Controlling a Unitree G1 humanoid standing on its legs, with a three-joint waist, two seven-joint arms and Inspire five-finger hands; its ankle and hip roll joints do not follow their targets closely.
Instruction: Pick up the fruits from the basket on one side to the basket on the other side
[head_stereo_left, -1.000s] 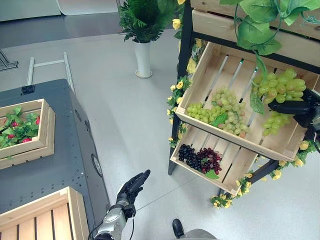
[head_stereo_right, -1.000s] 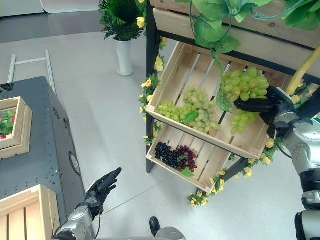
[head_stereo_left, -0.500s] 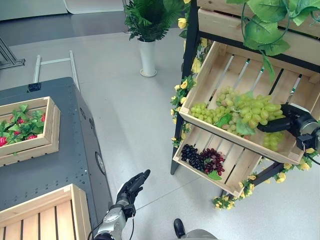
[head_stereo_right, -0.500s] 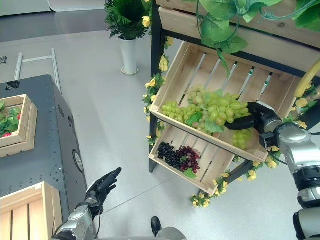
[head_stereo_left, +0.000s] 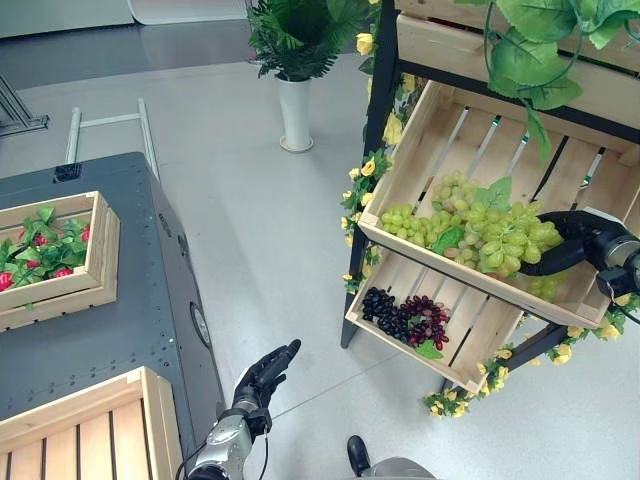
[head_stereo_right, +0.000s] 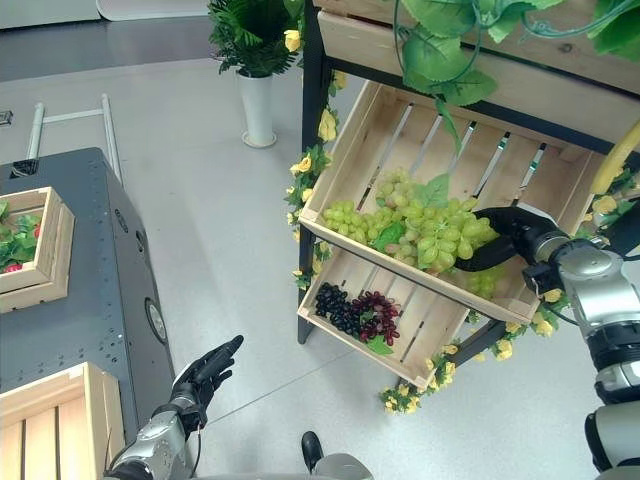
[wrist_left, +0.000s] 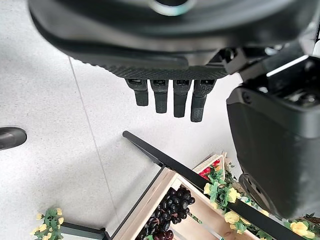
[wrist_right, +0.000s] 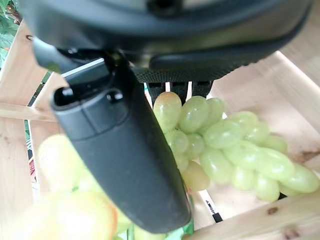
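Green grapes (head_stereo_left: 500, 238) sit in the right hand (head_stereo_left: 580, 240), fingers opening around them, low over the top crate (head_stereo_left: 420, 150). Left hand (head_stereo_left: 262, 375) hangs open. Letting go in the top crate is left.

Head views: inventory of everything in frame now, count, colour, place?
Green grapes: several bunches, upper crate.
Dark grapes: one pile, black and deep red, lower crate.
Upper crate: one, pale wood, tilted on rack.
Lower crate: one, pale wood, beneath it.
Strawberry crate: one, red berries with leaves, grey cart.
Slatted crate: one, pale wood, cart's near end.
Grey cart: one.
Potted plant: one, white vase, floor.
Right hand: fingers opening round a green bunch.
Left hand: open, high over floor.
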